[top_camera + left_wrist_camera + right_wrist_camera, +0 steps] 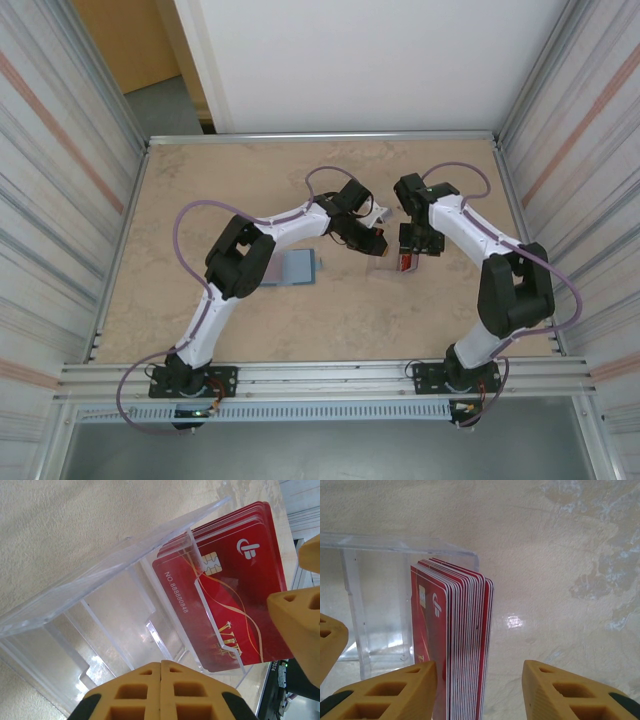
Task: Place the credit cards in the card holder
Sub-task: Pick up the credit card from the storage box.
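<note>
- Item: credit cards (465, 640). A thick stack of red cards with white marks, showing a chip and a printed number on the front face. They stand on edge, faces together, in the end compartment of a clear case (100, 600) on the desk (450, 320). The other compartments of the case look bare.
- Destination: card holder (297, 268). Teal-blue and lying flat on the desk beside the left arm's elbow, well apart from the stack. No card can be seen in it.
- Handling, as judged: each card is light, thin and stiff, with a little spring. The faces are glossy, so stacked cards are likely to slide over one another and fan out under a loose pinch. They are not fragile. The case looks light and rigid, and may tip or skid as cards are drawn out of it.
- Where to take hold, as judged: across the flat faces, on the upper part that rises clear of the case walls. One card or a thin few should be easier to control than the whole stack.
- Right fingers (395, 690): apart, straddling the stack from above. One finger sits close against the front face. The other stands off from the back face, with desk showing in the gap. Nothing is gripped.
- Left fingers (145, 687): pressed together, with nothing visible between them. They sit at the near rim of the case, and whether they touch it cannot be told.
</note>
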### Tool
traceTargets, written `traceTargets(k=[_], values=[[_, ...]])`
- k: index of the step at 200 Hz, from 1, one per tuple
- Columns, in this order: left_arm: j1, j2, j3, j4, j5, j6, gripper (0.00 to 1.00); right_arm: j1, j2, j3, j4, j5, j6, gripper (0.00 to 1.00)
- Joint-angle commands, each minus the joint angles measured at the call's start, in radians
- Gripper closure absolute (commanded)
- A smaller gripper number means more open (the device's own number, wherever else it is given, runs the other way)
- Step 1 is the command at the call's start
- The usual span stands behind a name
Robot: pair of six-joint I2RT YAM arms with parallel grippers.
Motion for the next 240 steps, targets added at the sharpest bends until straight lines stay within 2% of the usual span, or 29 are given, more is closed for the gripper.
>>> traceTargets(k=[1, 78, 161, 182, 240], values=[[-0.007, 0.001, -0.036, -0.042, -0.022, -0.002, 1.00, 0.005, 0.029, 0.003, 0.000, -0.007, -0.004, 0.53], [-0.008, 0.003, -0.038, -0.043, -0.023, 0.001, 1.00, -0.002, -0.006, 0.004, -0.031, 0.010, -0.013, 0.59], [-0.007, 0.006, -0.038, -0.041, -0.025, 0.003, 1.00, -0.007, -0.030, 0.003, -0.042, -0.002, -0.016, 0.70], [-0.007, 0.008, -0.037, -0.042, -0.025, 0.004, 1.00, -0.008, -0.031, -0.001, -0.039, -0.008, -0.018, 0.76], [-0.007, 0.010, -0.037, -0.040, -0.023, -0.001, 1.00, -0.008, -0.029, -0.006, -0.037, -0.007, -0.021, 0.81]])
